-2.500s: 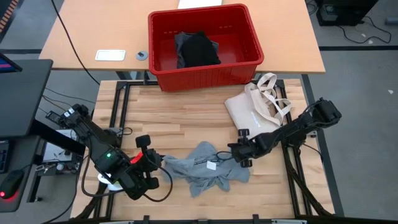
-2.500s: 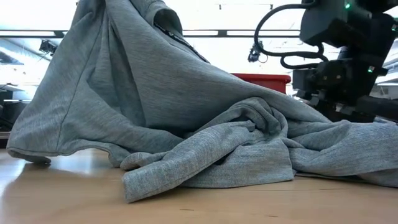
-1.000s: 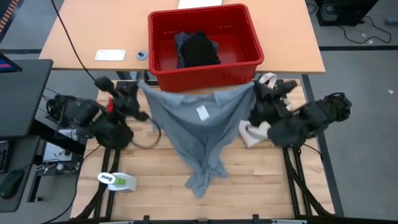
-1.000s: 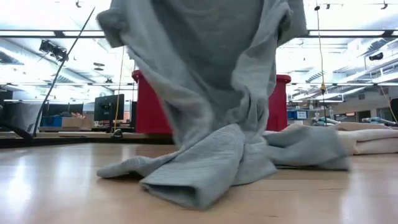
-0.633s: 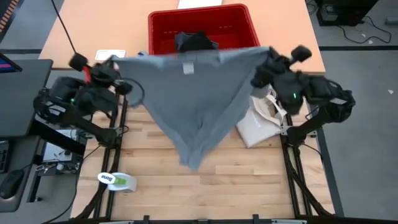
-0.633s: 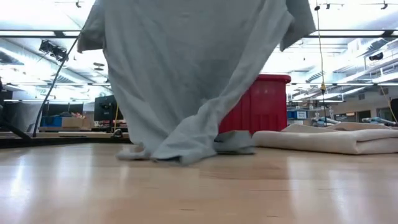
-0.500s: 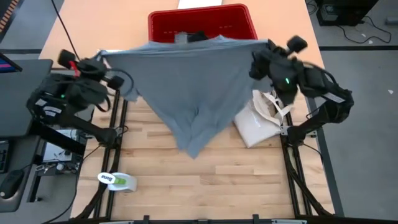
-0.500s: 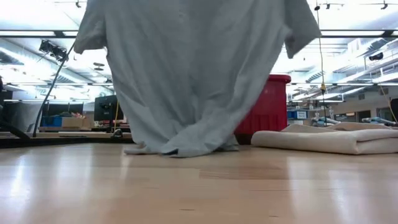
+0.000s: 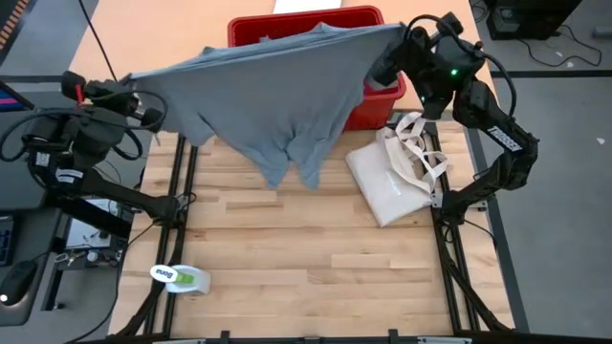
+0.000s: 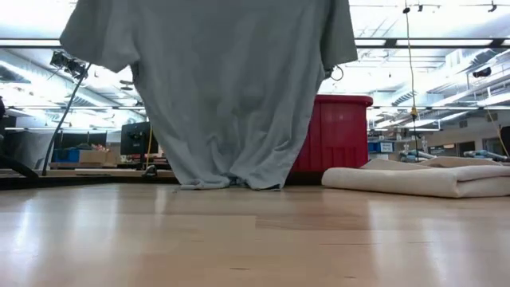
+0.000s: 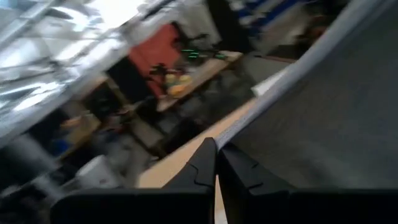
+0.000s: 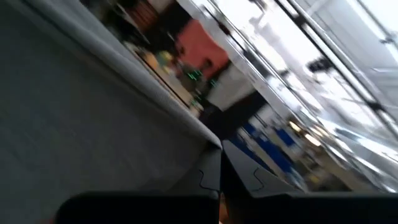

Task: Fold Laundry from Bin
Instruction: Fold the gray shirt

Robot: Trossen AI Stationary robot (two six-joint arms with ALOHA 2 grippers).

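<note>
Soft grey T-shirt (image 9: 277, 96) stretched upper frame, pinched by closed left hand (image 9: 145, 113) and right hand (image 9: 384, 59), draping over red plastic bin (image 9: 375, 96).

matt grey cloth t-shirt (image 9: 277, 100); glossy red plastic bin (image 10: 335, 131).

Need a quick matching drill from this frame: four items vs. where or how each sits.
Items:
1. grey T-shirt
2. red bin
3. canvas tote bag
4. green-and-white bottle

States:
a. lying near the table's front left edge
b. stretched in the air between both grippers
c. flat on the table's right side
d. partly hidden behind the raised cloth

Pairs: 1-b, 2-d, 3-c, 4-a
</note>
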